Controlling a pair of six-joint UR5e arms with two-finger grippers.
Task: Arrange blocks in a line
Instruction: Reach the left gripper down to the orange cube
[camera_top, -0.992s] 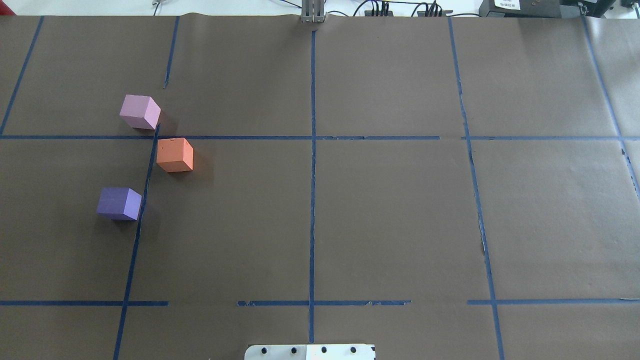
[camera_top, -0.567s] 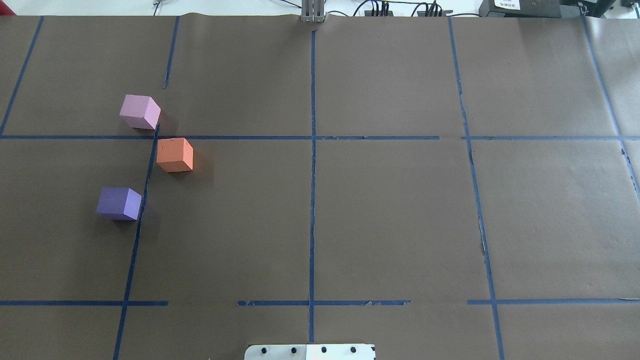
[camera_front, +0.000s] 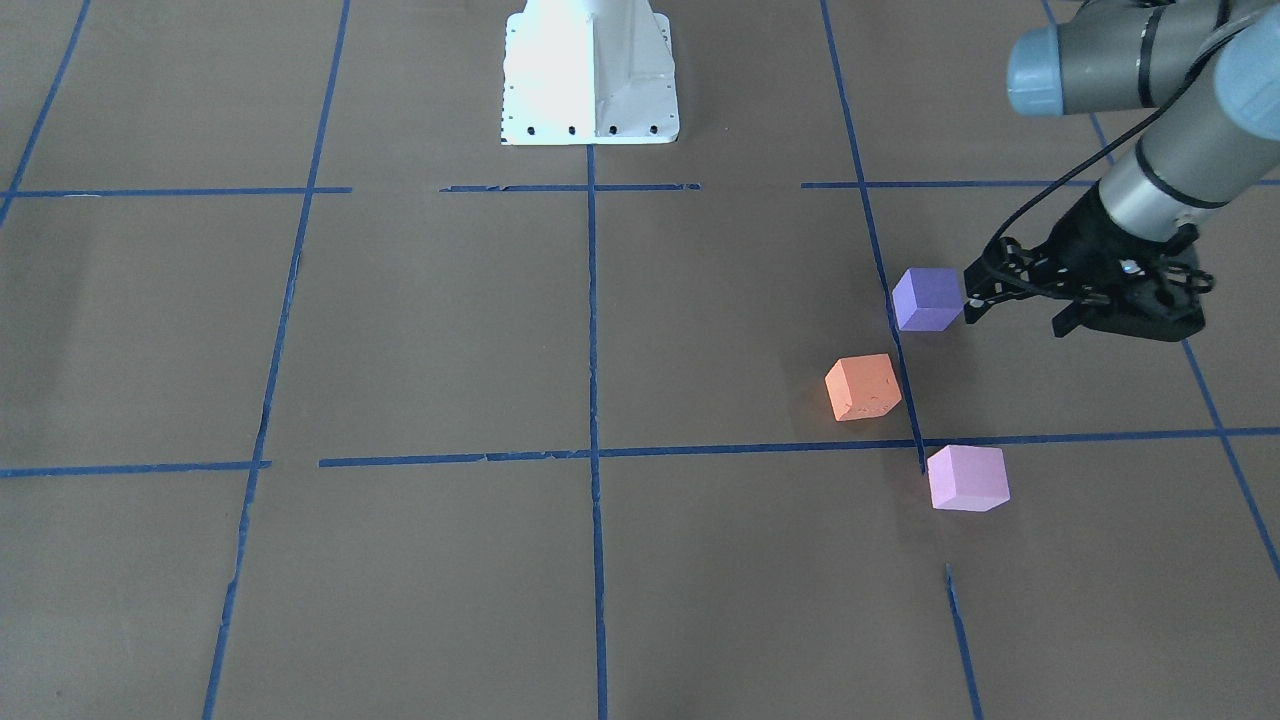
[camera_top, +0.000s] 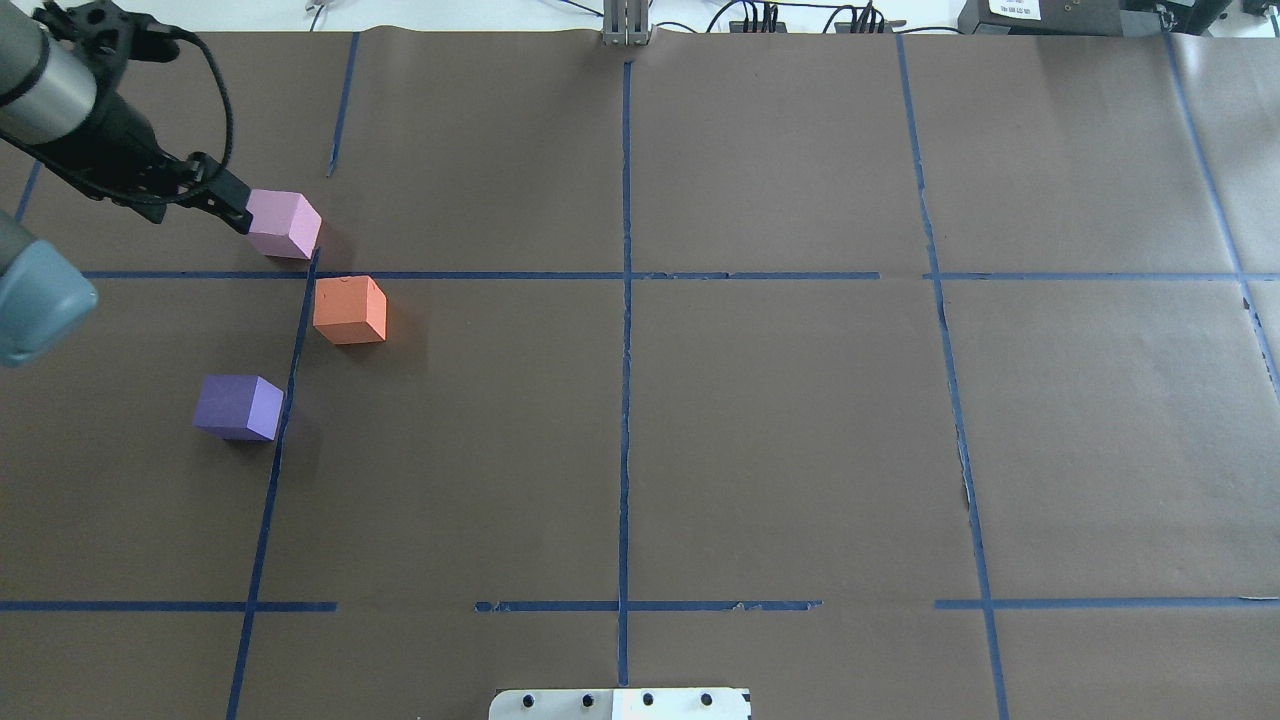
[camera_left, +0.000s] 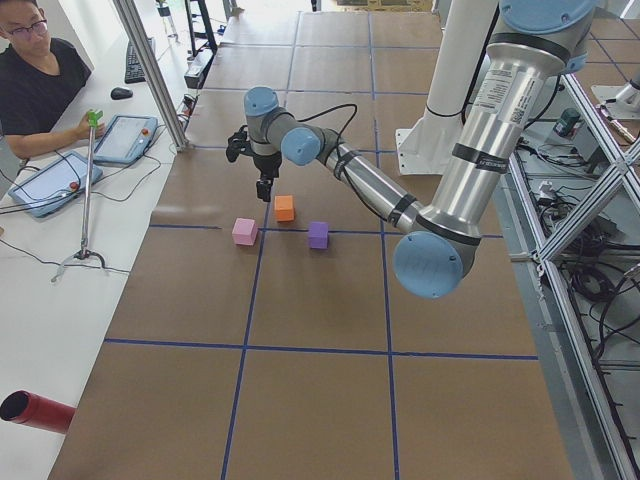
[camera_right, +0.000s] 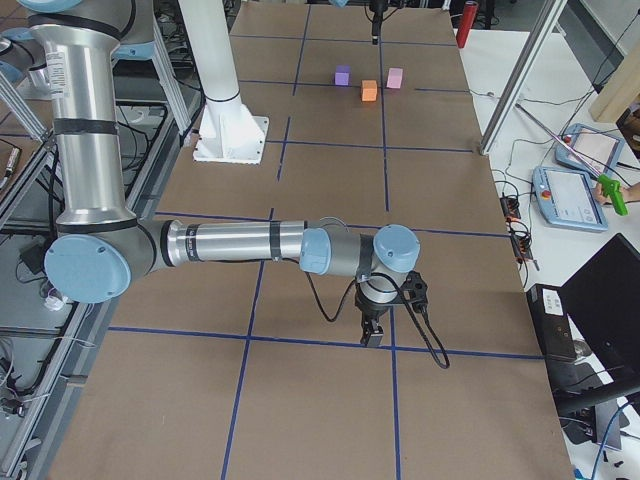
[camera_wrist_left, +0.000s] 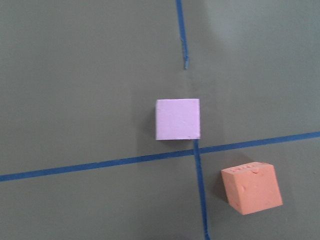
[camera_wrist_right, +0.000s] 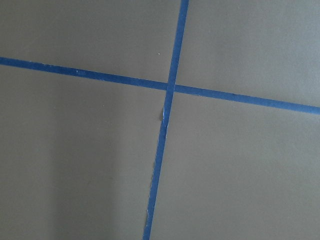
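The left pincer is hovering above the pale pink block, which is sitting centred in the left wrist view, so the arm is judged to be lining up a grasp. Its fingers are appearing set apart and are gripping nothing. The orange block and the purple block are resting nearby on the table, the three forming a zigzag, not yet a line. The right pincer is waiting well apart over a tape crossing; its opening cannot be told.
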